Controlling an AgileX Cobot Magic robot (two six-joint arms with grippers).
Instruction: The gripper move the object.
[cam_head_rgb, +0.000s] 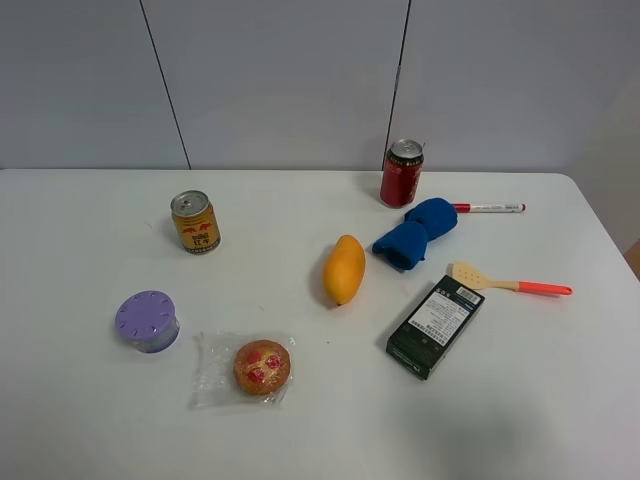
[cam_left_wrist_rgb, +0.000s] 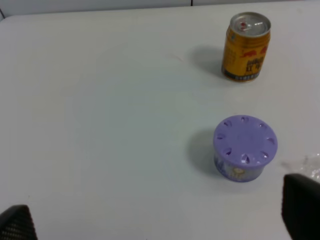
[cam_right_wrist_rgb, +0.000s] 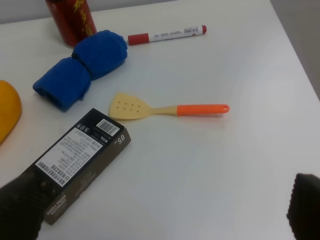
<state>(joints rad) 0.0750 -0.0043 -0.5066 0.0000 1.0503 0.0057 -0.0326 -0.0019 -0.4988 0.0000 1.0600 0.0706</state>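
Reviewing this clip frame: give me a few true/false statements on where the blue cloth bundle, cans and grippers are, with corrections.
1. The blue cloth bundle lies between the mango and the red marker. True.
2. The right gripper is shut on the bundle. False: its fingers stand wide apart, away from it.
3. The red can stands upright close to the bundle. True.
4. The spatula lies on top of the black box. False: it lies beside it, on the table.
5. The left gripper holds the purple container. False: nothing is gripped.
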